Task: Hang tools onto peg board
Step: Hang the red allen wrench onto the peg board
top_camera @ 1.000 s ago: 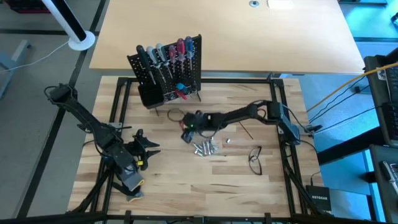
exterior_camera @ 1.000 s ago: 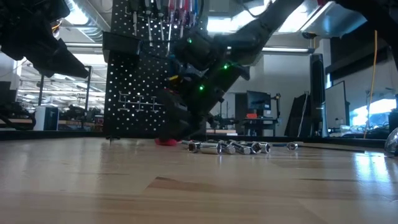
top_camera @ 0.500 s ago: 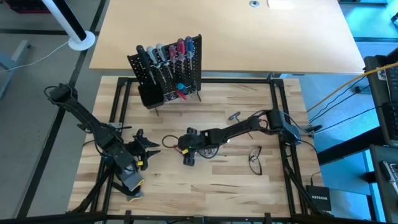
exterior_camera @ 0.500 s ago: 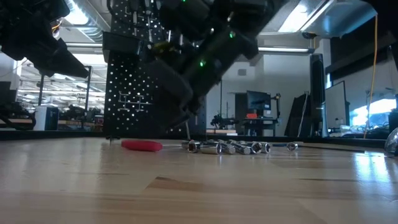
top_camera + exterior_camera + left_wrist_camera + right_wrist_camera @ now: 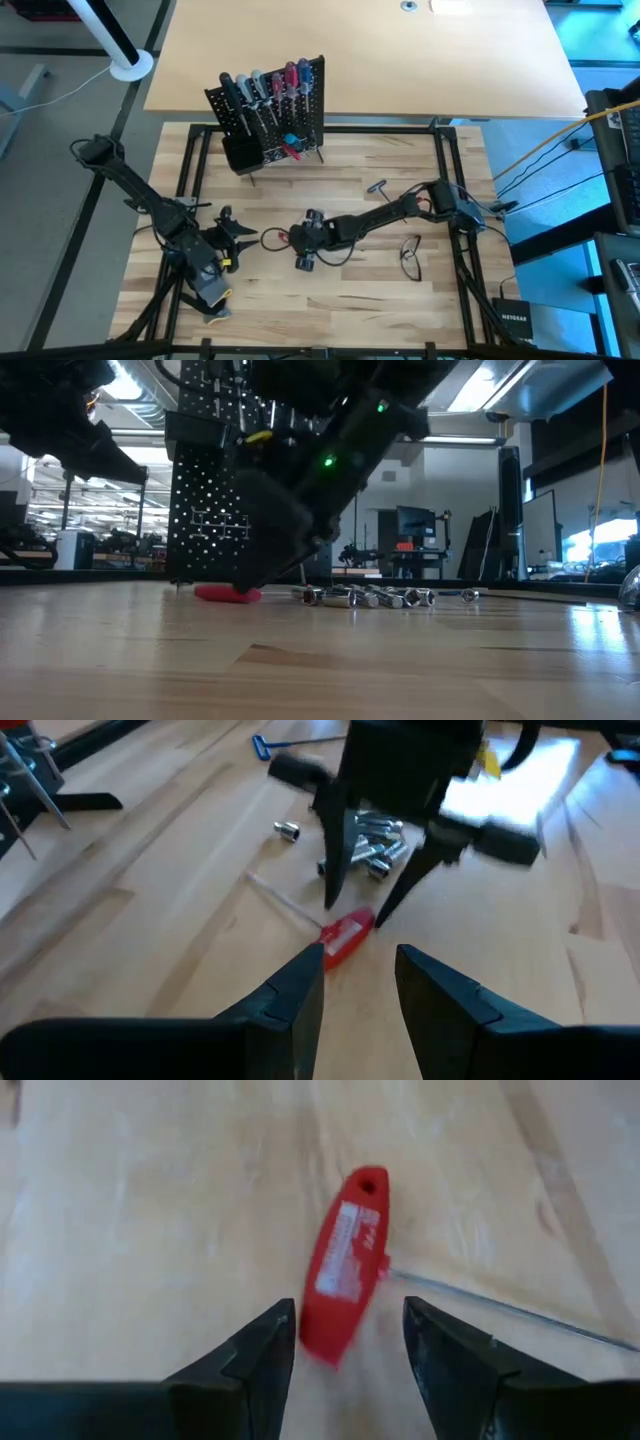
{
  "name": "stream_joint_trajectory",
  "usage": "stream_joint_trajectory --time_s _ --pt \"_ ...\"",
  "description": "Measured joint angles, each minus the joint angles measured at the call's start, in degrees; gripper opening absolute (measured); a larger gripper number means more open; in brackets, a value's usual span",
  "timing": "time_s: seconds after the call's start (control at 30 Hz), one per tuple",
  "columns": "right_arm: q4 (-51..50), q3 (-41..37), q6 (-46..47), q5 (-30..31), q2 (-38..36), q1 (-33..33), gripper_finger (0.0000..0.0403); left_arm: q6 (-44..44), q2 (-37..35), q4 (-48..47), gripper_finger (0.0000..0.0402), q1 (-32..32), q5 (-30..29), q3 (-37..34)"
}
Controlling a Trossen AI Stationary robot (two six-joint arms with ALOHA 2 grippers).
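Observation:
A red-handled T-handle tool (image 5: pixel 345 1275) lies flat on the wooden table, its thin metal shaft (image 5: pixel 490 1308) pointing away to one side. My right gripper (image 5: pixel 345 1335) is open and low over it, a finger on either side of the handle's near end; I see no touch. It shows the same way in the left wrist view (image 5: pixel 365 885) and the high view (image 5: pixel 285 238). My left gripper (image 5: pixel 240 238) is open and empty, just left of the handle (image 5: pixel 347 937). The peg board (image 5: pixel 300 100) stands at the far left with several screwdrivers (image 5: pixel 265 85) hanging on it.
A heap of small silver bits (image 5: pixel 365 597) lies right of the red handle, under my right arm. A blue T-handle tool (image 5: pixel 377 187) and black-framed glasses (image 5: pixel 410 255) lie farther right. The board's black bin (image 5: pixel 238 155) sits at its lower left corner.
My right gripper has moved from behind and left of the silver bits toward the table's near side and is low over the red handle. The red handle lies farther left on the table than a second ago. My left arm has kept still.

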Motion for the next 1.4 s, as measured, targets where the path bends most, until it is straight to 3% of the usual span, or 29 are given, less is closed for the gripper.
stream_joint_trajectory --time_s 0.17,0.37,0.63,1.0,1.2,1.4 --pt "5.1 0.1 0.4 -2.2 2.7 -0.7 0.0188 0.6 0.0 0.6 0.0115 1.3 0.0 0.0" --pt "3.8 0.3 0.2 -2.3 3.3 -0.7 0.0178 0.3 0.1 0.6 0.0115 1.3 0.0 0.0" --pt "3.4 0.2 -1.7 -2.0 3.4 -0.6 0.0075 -0.5 0.3 0.6 0.0115 1.3 0.0 0.0" --pt "0.5 2.3 -3.9 -1.7 2.3 0.6 0.0075 1.1 0.3 1.4 0.0115 0.8 0.0 0.0" --pt "0.3 4.2 -7.1 -2.5 1.4 2.8 0.0077 8.7 0.2 8.1 0.0115 -0.6 0.5 0.0" --pt "0.6 4.3 -7.7 -2.7 0.4 3.1 0.0077 16.4 0.4 8.7 0.0115 -2.0 2.2 0.5"
